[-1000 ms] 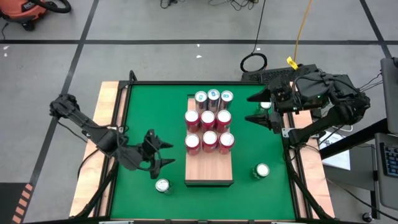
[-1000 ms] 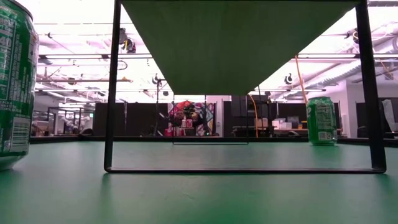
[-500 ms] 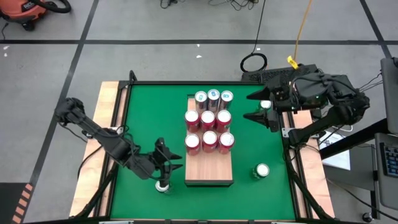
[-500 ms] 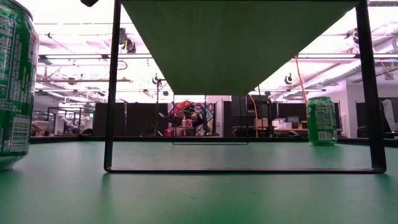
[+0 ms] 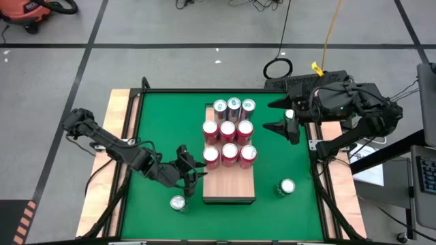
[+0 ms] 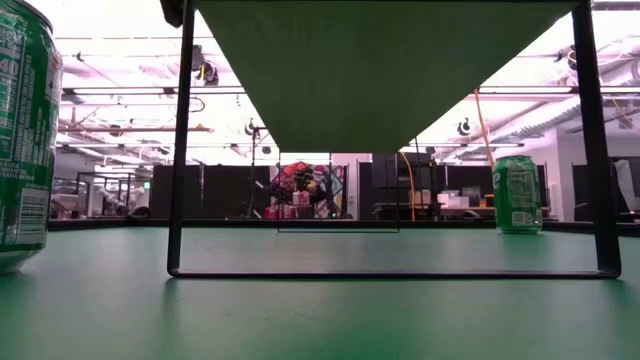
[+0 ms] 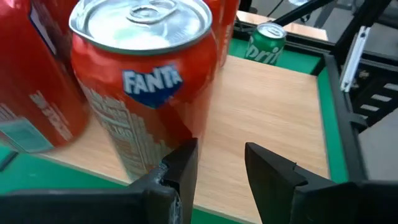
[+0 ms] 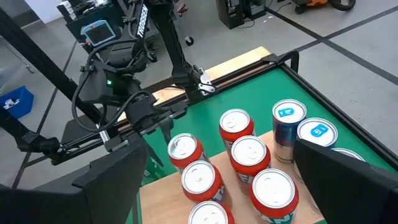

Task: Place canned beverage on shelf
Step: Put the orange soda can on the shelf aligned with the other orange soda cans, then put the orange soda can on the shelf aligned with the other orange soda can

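1. looking at the left tool (image 5: 197,170): you've got it low at the shelf's (image 5: 229,185) left long edge, tips pointing in at the near row of cans.
2. left wrist view: its fingers (image 7: 180,167) stand a little apart, nothing between them, only bare shelf wood showing through the gap.
3. the fanta can (image 7: 143,81) stands upright on the shelf just ahead of that tool, off to one finger's side, not in the gap. you can't tell from these views whether that finger touches it.
4. that same fanta can is the left one of the near row (image 5: 211,156).
5. you have nine cans upright on the shelf, three rows of three, packed at the far end. the near end is bare wood.
6. three green cans are not on the shelf: one on the counter (image 5: 157,122) near the shelf's near-left corner (image 5: 178,203), one out right of the shelf (image 5: 287,186), one at the far right by the right tool. all upright.
7. right tool (image 5: 277,116) hangs by the far-right side of the counter, right of the can block, fingers spread wide, gripping nothing.
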